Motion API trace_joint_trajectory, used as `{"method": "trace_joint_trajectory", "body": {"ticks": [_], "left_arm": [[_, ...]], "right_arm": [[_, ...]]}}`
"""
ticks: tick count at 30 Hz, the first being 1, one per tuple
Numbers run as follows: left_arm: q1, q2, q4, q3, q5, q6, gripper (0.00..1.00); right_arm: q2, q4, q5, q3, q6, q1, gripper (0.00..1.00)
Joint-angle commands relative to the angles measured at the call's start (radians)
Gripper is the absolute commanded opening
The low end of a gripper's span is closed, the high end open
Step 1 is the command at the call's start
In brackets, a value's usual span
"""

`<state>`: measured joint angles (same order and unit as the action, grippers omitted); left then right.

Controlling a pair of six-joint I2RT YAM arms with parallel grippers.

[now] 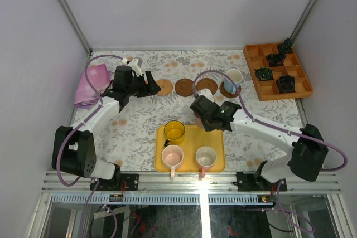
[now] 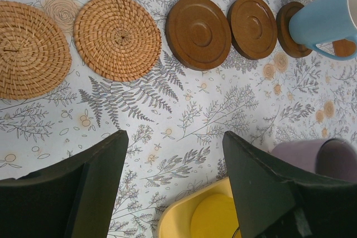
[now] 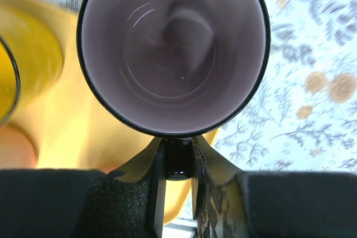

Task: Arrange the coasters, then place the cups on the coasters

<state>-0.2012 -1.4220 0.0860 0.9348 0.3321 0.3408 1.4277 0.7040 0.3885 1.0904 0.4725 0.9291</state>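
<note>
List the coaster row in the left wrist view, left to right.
first woven coaster → second woven coaster → first brown coaster → second brown coaster → third brown coaster → light blue cup, standing on that last coaster.

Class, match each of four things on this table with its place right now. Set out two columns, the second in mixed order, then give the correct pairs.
Things
1. light blue cup
2. purple cup
3. yellow cup
4. woven coasters

Places
A. standing free on the yellow tray
B. at the left end of the coaster row
C. gripped by the right tool
D. on a dark coaster

Pairs: 1-D, 2-C, 3-A, 4-B
</note>
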Motion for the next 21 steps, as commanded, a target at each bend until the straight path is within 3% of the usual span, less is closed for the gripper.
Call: {"method": "trace_joint_trajectory", "body": {"ticks": [1,11,21], "left_arm": [[0.003,-0.011,-0.024,0.031,-0.022,-0.020,0.69],[0.003,-0.073,-0.019,0.083,-0.020,-0.024,0.69],[0.003,-0.113,0.000,0.131,-0.027,-0.038,0.69]], "right_arm": [[0.045,-0.095,0.125,0.133,-0.074,-0.096,0.00],[0.228,-0.261,0.092,0.255,-0.174,-0.292,0.00],[0.400,-0.442,0.023,0.316,-0.230,-0.375,0.00]]}}
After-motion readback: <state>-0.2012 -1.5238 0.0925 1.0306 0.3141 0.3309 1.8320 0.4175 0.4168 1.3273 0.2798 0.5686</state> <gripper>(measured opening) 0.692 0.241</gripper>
